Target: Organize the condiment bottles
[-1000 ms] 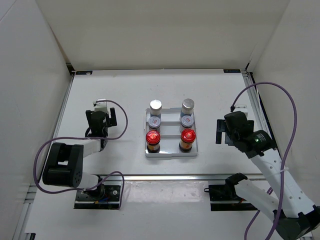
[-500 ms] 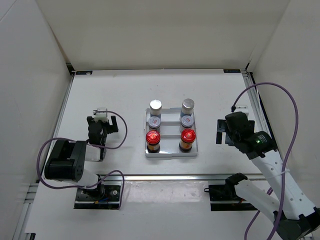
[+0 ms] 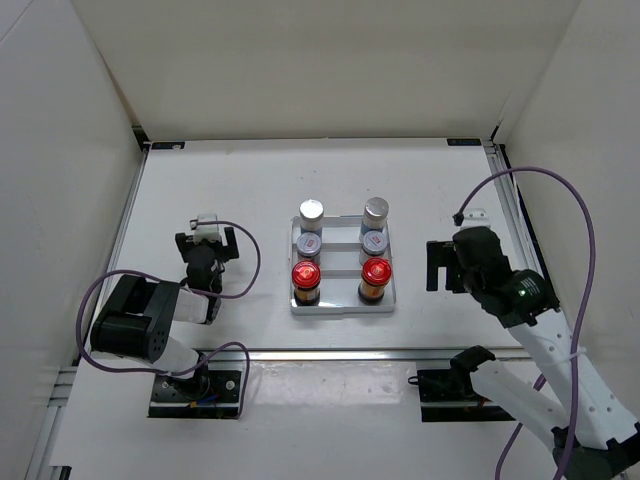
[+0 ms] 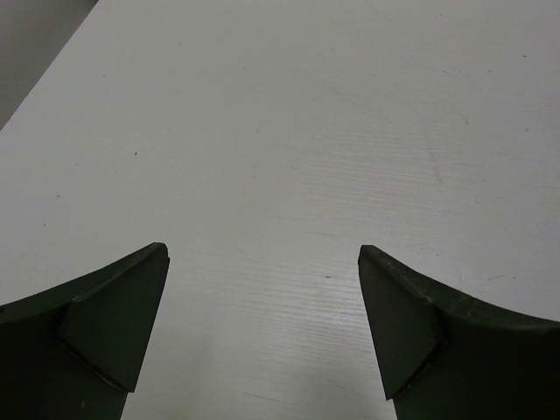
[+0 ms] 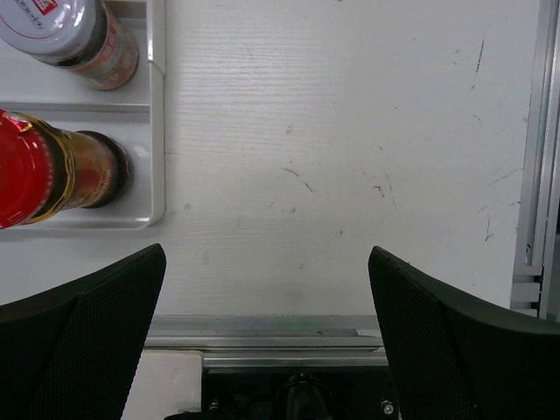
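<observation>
Six condiment bottles point(image 3: 376, 270) upright, paired, in white tray point(image 3: 343, 308).

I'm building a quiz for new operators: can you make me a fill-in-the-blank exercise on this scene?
The white tray holds ___ condiment bottles.
The near-row bottles, those closest to the robot, have ___ caps.
The left gripper and the right gripper are both ___ and hold nothing.
Missing words: six; red; open.
</observation>
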Controlling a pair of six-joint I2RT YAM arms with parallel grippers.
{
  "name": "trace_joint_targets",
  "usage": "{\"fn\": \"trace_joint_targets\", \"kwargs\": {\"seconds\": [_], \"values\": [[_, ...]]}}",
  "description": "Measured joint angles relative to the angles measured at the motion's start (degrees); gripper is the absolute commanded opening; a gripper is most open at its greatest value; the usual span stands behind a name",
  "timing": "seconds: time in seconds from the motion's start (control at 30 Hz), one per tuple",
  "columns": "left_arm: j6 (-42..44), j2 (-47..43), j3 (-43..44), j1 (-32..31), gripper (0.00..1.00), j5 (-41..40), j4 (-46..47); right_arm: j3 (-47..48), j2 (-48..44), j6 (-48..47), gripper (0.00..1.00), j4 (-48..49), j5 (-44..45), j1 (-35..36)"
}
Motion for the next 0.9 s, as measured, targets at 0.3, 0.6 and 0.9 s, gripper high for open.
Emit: {"fn": "trace_joint_targets", "kwargs": {"seconds": [0.3, 0.6, 0.9], "values": [[0.00, 0.07, 0.00, -0.07, 1.00, -1.84, 0.44, -0.57, -7.63, 0.00, 1.00, 0.17, 0.61, 0.35], [0.09, 0.07, 0.00, -0.48, 1.00, -1.99, 0.76, -1.05, -7.76, 0.24, 1.00, 0.15, 2.38, 0.35], [0.17, 0.07, 0.00, -0.48, 1.00, -2.10, 0.76, -1.07, -7.80, 0.55, 1.00, 0.15, 3.37, 0.35]]}}
